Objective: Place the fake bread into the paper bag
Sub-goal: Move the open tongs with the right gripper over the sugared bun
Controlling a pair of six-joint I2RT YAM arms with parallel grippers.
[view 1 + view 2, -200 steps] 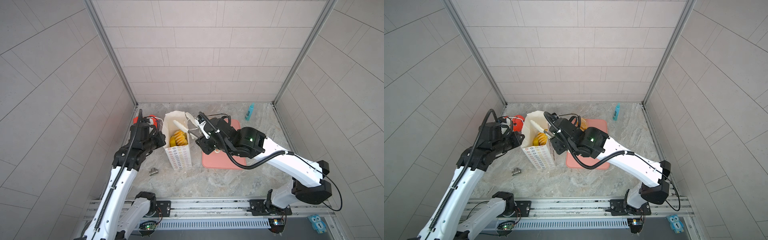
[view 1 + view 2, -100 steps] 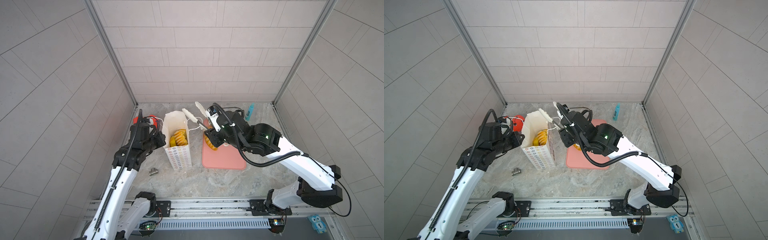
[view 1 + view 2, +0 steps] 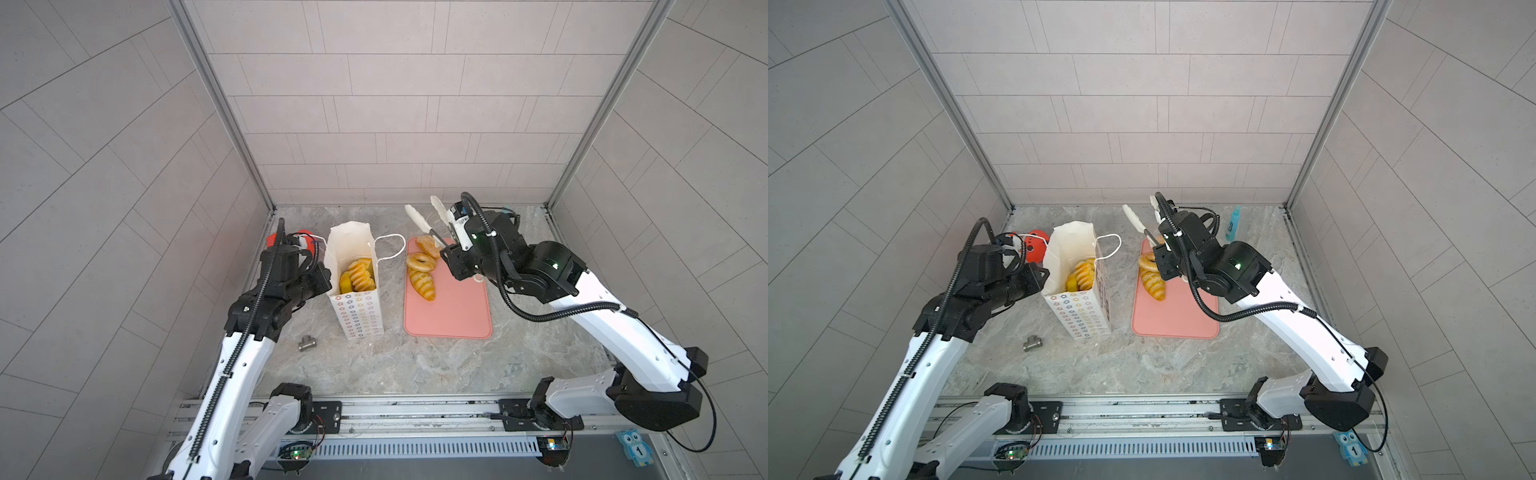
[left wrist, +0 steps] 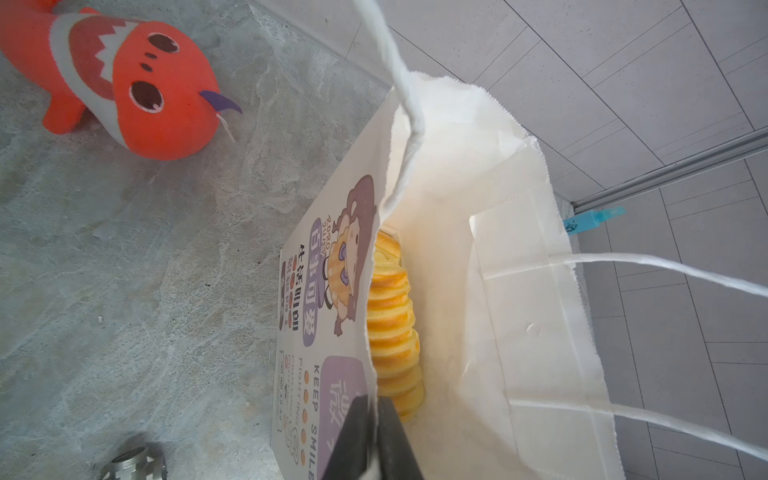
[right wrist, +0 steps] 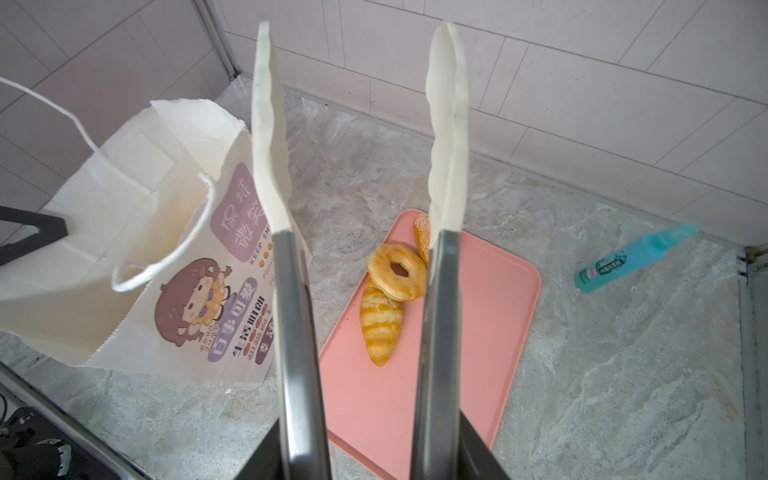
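The bag (image 3: 357,311) stands mid-table, rolls (image 3: 360,276) in it. The tray (image 3: 453,307) lies just beside at its 3 o'clock, three pastries (image 3: 422,284) on the tray's far left corner, tongs (image 3: 417,218) above its far edge. Plush fish (image 3: 1036,247) at the bag's 10 o'clock, metal fitting (image 3: 306,343) at 7, bottle (image 3: 1234,222) at 2.

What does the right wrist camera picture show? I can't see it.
Open, empty white-tipped tongs fill the foreground. Beyond them a pink tray holds a ring donut, a ridged roll and a sesame bun, with a white paper bag standing beside it.

Open tongs (image 5: 440,291) frame a ring donut (image 5: 399,289) on the pink tray (image 5: 478,332), paper bag (image 5: 124,187) beside.
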